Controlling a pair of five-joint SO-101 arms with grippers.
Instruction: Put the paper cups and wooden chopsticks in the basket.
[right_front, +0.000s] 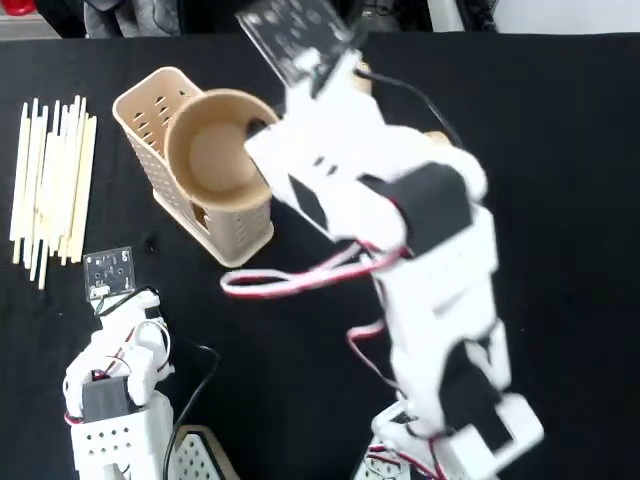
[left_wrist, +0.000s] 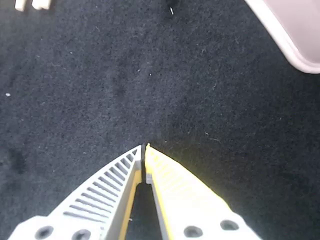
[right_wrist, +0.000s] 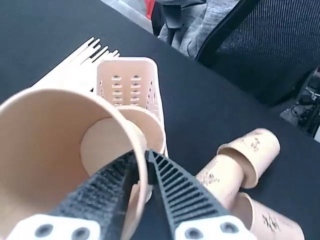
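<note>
- The right gripper is clamping the rim of a cup, holding it over the basket (a second cup is sitting inside).
- The left gripper is hanging clenched and empty over the table.
- The chopsticks are lying beside the basket.
- Three loose cups are lying on the table.

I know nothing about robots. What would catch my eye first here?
The right gripper pinches the rim of a tilted cup just over the basket, which seems to hold another cup already. Beside the basket a row of chopsticks lies on the black table, and more cups lie on their sides on its other side.
</note>
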